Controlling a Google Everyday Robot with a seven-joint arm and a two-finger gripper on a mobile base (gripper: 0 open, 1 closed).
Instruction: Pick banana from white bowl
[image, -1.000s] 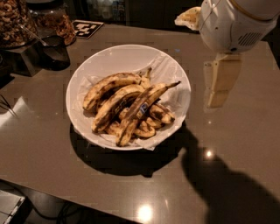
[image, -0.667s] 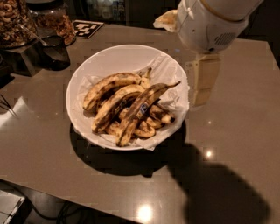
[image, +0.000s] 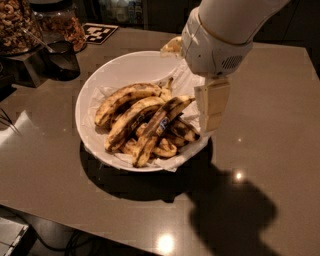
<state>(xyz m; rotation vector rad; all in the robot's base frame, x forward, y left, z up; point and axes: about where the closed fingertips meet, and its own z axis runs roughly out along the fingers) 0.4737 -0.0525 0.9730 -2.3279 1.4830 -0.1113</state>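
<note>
Gripper (image: 212, 107) position?
— Moved in across the worktop (image: 280, 130), now over the white bowl's (image: 117, 67) right rim; it is open.
Banana (image: 152, 132)?
— Unheld in the bowl, just left; approach nearly done.

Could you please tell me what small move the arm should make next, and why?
Probably move the pincer toward the white bowl's middle, then lower it: it hangs over the rim, beside the blue-stickered banana, not yet above it.
</note>
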